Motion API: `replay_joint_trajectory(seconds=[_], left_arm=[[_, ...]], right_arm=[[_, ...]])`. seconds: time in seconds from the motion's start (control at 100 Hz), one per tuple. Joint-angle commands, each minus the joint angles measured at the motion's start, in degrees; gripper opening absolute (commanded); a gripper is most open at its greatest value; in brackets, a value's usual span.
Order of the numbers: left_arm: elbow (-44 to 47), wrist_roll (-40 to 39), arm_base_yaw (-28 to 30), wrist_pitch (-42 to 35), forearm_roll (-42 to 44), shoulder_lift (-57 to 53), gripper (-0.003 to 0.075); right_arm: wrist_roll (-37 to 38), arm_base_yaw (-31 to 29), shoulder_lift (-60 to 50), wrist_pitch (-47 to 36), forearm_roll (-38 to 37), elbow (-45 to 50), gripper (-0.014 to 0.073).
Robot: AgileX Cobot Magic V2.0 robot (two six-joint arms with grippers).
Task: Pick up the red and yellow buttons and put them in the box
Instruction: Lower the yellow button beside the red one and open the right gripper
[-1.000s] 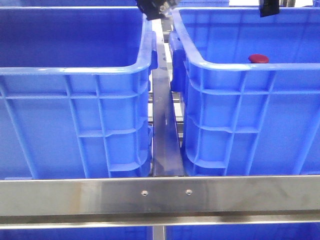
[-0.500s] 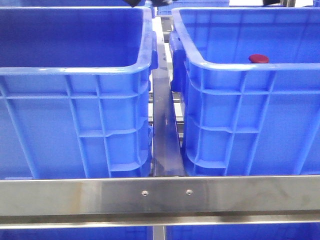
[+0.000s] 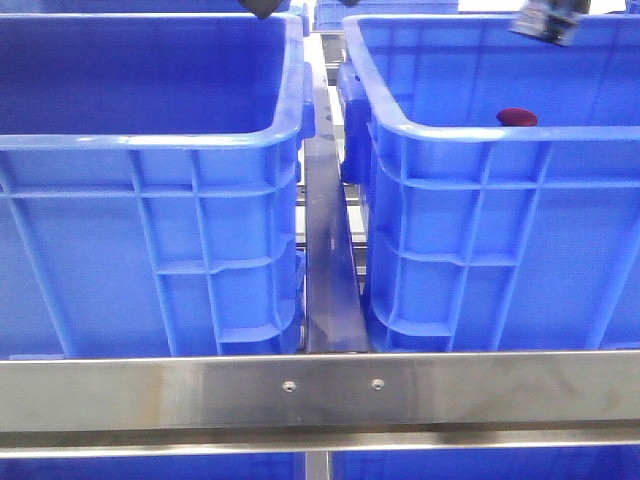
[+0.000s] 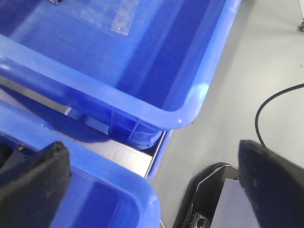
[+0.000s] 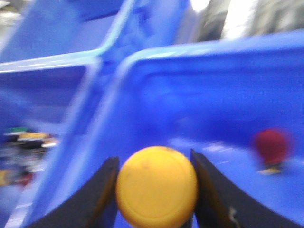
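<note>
A yellow button (image 5: 156, 186) is clamped between the two dark fingers of my right gripper (image 5: 154, 190), which hangs over the right blue box (image 5: 213, 95). A dark red button (image 5: 270, 145) lies on that box's floor, and it also shows in the front view as the red button (image 3: 517, 117) just behind the box's near rim (image 3: 480, 130). Only a piece of the right gripper (image 3: 545, 22) shows at the top of the front view. My left gripper (image 4: 152, 185) is open and empty above a crate corner, and its fingers (image 4: 33, 180) stand wide apart.
A second blue crate (image 3: 150, 140) stands on the left, with a steel rail (image 3: 325, 250) between the two and a steel bar (image 3: 320, 390) across the front. Under the left wrist lie grey floor (image 4: 237, 71), a black cable (image 4: 266, 109) and another blue crate (image 4: 142, 61).
Both arms showed only at the top edge of the front view half a second ago. The right gripper has since come further in at the top right, and the left arm's tip has shifted left.
</note>
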Motion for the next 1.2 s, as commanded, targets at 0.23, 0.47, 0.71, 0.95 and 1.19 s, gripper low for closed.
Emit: replay_joint_trajectory(seconds=[0.23,0.47,0.71,0.95,1.19], left_arm=[[-1.62,-0.12,-0.43,-2.12,-1.86,-1.86,0.067],[-1.62,-0.12,-0.43,-2.12,-1.86,-1.86,0.067],[-1.62,-0.12,-0.43,-2.12,-1.86,-1.86,0.067],[-1.62,-0.12,-0.43,-2.12,-1.86,-1.86,0.067],[-1.62,-0.12,-0.43,-2.12,-1.86,-1.86,0.067]], right_arm=[[-11.11,-0.45,3.63,-17.0,-0.07,-2.21,0.0198],[-13.6,-0.45,11.37,-25.05,-0.07,-2.42,0.0198],[-15.05,-0.45,19.39,-25.95,-0.07,-8.07,0.0198],[-15.05,-0.72,25.08,-25.09,-0.07,-13.27,0.0198],[-15.05,-0.72,26.83,-25.0,-0.07,-13.7,0.0208]])
